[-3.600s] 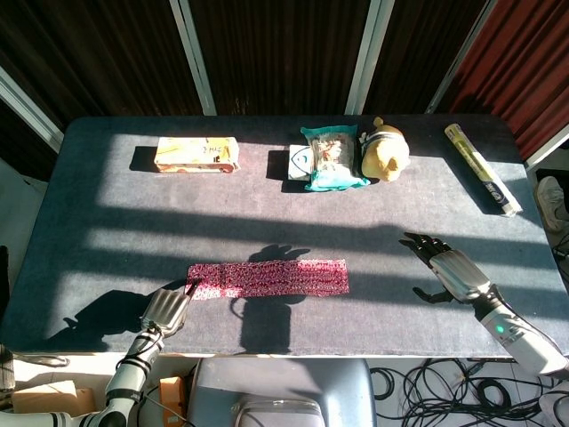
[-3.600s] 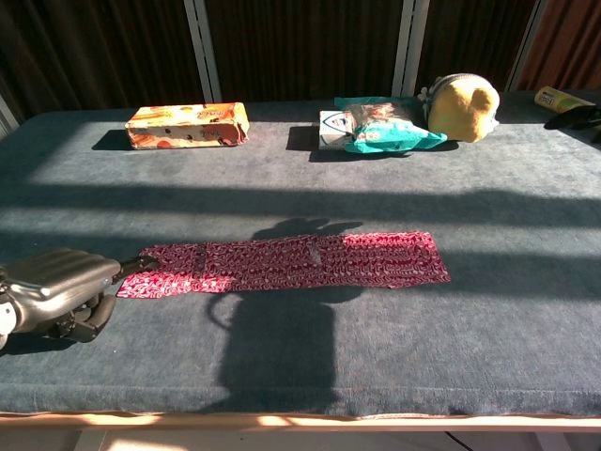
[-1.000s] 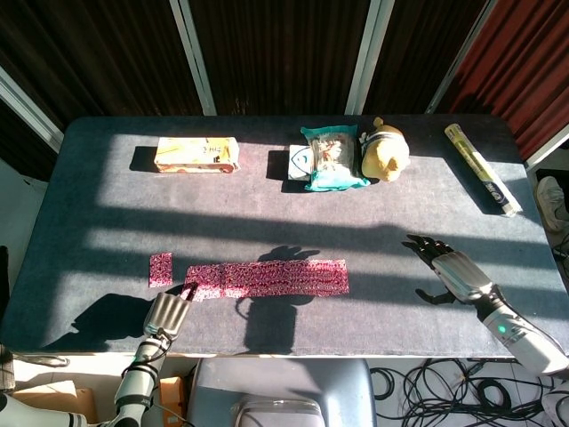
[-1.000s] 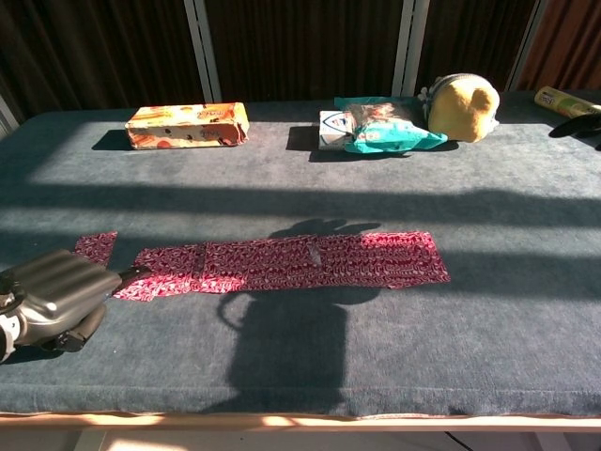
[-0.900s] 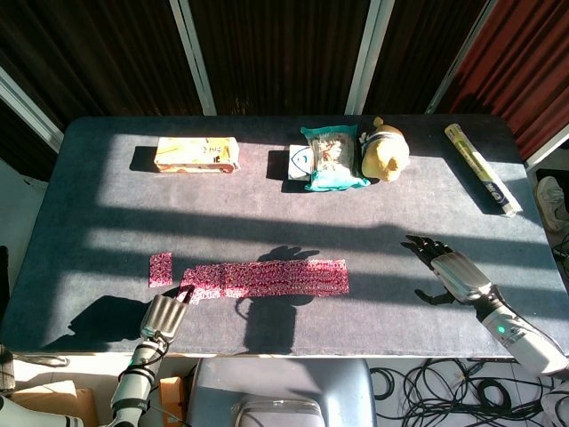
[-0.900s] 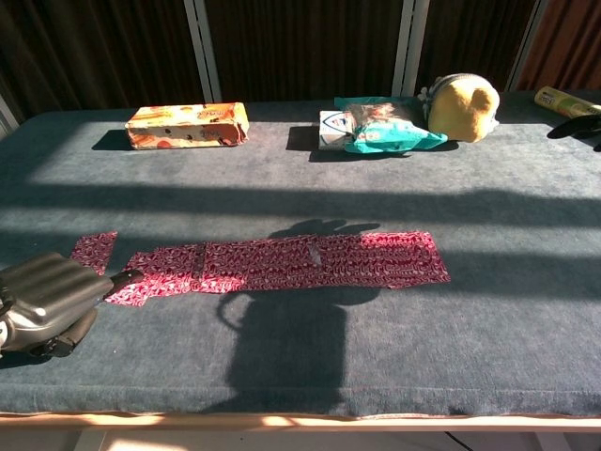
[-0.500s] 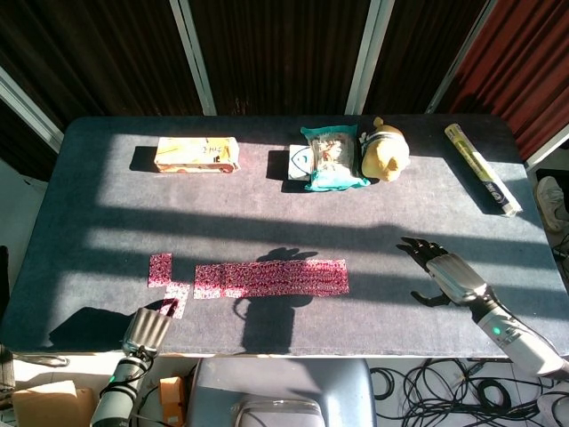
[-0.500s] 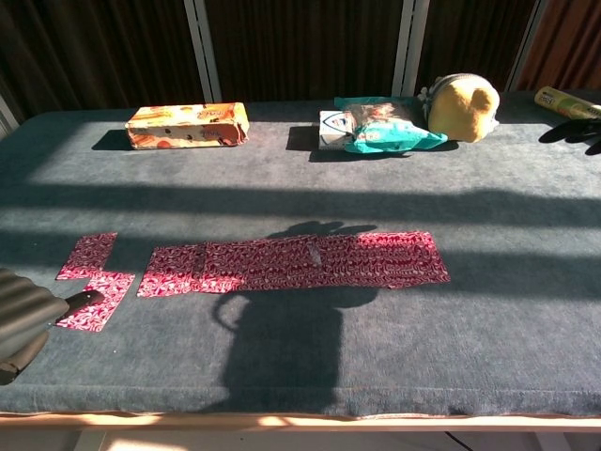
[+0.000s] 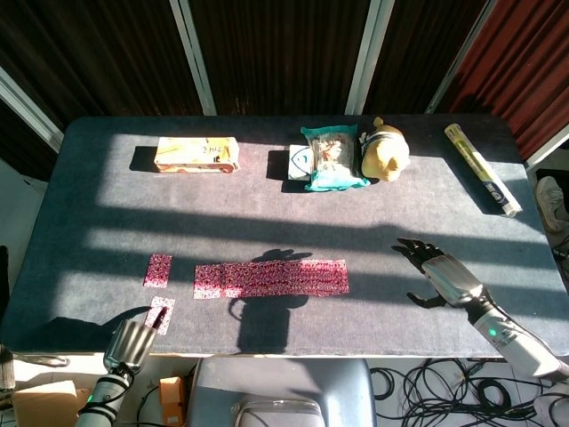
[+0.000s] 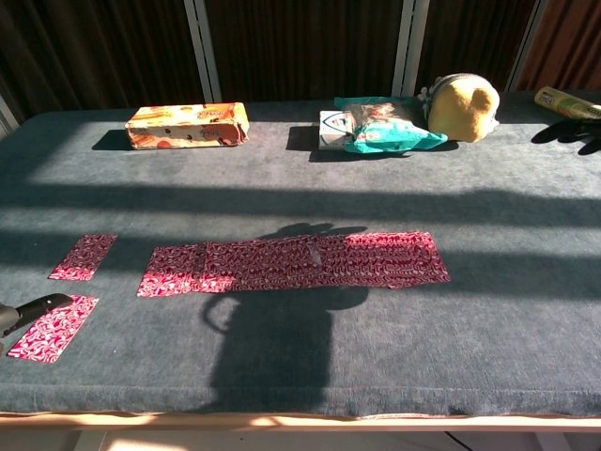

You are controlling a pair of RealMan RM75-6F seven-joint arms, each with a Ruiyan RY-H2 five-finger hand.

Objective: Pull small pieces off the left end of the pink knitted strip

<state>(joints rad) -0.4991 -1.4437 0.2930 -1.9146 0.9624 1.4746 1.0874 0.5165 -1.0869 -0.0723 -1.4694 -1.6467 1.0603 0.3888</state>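
At the near-left table edge [image 9: 53, 222], left hand [image 9: 132, 341] hanging half off the cloth, fingers [image 9: 124, 338] curled in together; one fingertip [image 10: 38, 305] touching or overlapping the near piece [image 10: 53, 326], but whether pinched or merely touched cannot tell. Near piece: small pink-and-white knit rectangle, flat, tilted slightly, right at that fingertip. Just beyond the left hand, far piece [image 10: 84, 256]: same pink knit pattern, small, flat, apart from the near piece and from the strip. Further right of the left hand, pink knitted strip [image 9: 271, 277]: long flat rectangle across mid table, lying crosswise, mottled pink and dark red with pale flecks, left end cut square, separated from both pieces by bare cloth. Left portion partly sunlit and brighter pink, right portion in shade and darker; dark shadow crossing the middle. Between the two hands, roughly, closer to the left one. Well beyond the left hand, at the far side: orange box [image 9: 196, 154]. Further right along the far side: teal snack bag [image 9: 332, 157] over a white packet [image 9: 300, 164], then yellow plush toy [image 9: 384, 153] touching the bag. Far beyond the right hand: yellow tube [image 9: 482, 168] lying diagonal near the far-right corner. At the near right, right hand [image 9: 441, 272] low over the table, fingers spread and apart, holding nothing, well right of the strip.
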